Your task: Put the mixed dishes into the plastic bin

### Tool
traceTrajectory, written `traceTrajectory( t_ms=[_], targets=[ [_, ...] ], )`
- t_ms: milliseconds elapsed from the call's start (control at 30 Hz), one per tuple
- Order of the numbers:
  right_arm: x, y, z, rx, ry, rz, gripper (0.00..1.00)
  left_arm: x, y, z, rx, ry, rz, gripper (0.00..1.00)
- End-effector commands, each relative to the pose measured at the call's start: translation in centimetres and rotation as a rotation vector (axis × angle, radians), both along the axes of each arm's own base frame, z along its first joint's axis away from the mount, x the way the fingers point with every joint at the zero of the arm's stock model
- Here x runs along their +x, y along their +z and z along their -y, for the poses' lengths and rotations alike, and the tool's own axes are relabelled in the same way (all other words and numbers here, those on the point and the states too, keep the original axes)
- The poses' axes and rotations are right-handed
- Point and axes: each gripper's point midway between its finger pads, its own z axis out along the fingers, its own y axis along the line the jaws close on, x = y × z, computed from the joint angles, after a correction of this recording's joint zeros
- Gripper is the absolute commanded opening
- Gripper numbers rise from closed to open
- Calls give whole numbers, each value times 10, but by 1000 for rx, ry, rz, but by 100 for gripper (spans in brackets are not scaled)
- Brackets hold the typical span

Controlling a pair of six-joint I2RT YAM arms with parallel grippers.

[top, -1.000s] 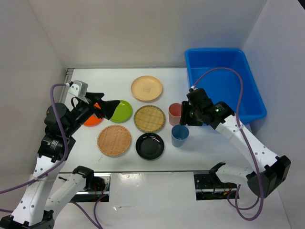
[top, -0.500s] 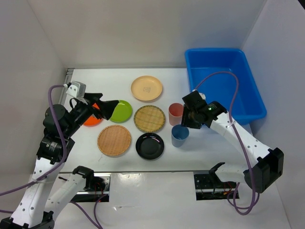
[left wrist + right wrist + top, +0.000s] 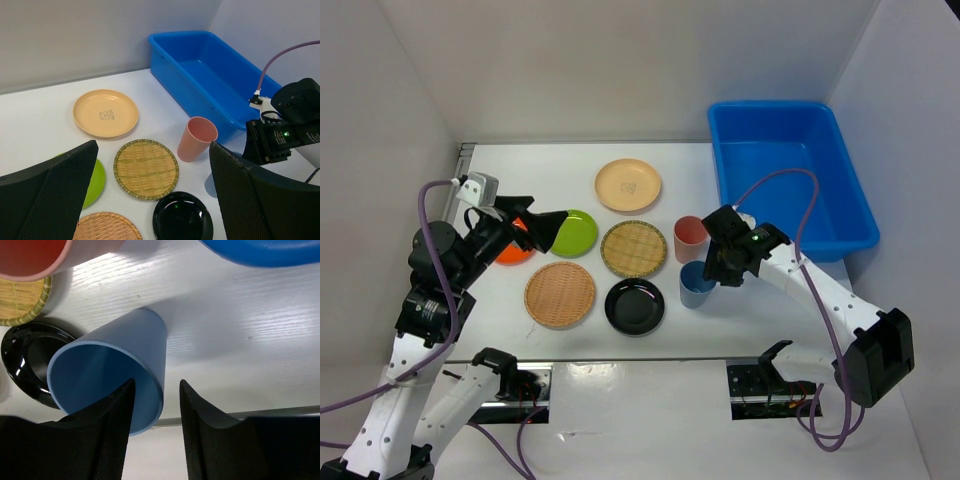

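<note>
The blue cup [image 3: 695, 285] stands upright near the table's front, beside the pink cup [image 3: 687, 237]. My right gripper [image 3: 156, 385] is open and straddles the blue cup's [image 3: 110, 375] rim, one finger inside and one outside, with a gap left at the outer finger. My left gripper [image 3: 542, 222] hovers wide open and holds nothing, above the orange plate [image 3: 508, 253] and lime green plate [image 3: 580, 232]. A beige plate [image 3: 628, 185], two woven plates [image 3: 633, 248] [image 3: 560, 294] and a black bowl [image 3: 634, 306] lie on the table. The blue plastic bin [image 3: 770, 106] is at the back right and holds no dishes.
White walls close in the table at the left, back and right. The bin's near wall [image 3: 260, 252] is just past the right gripper. The pink cup [image 3: 35, 257] stands close to the blue one.
My right gripper has moved from beside the pink cup down and forward over the blue cup, and its jaws have narrowed. The left arm has barely moved.
</note>
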Motion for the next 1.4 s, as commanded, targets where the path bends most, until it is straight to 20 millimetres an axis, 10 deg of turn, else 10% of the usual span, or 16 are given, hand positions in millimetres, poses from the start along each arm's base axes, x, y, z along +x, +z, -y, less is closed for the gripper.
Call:
traceTrajectory(
  t_ms=[0,467,1000,1367],
  targets=[
    [0,5,0,23,-35,25,46,-1,5,-1,3,3,36,98],
    [-16,3,-2,20,-72,-90,0,-4,7,-4,12,14,63,99],
    [12,145,-30,296,81,135,0,-2,3,-2,13,5,64,99],
    [102,196,123,147,-334,365,0,-5,5,-2,3,4,68,99]
  ],
)
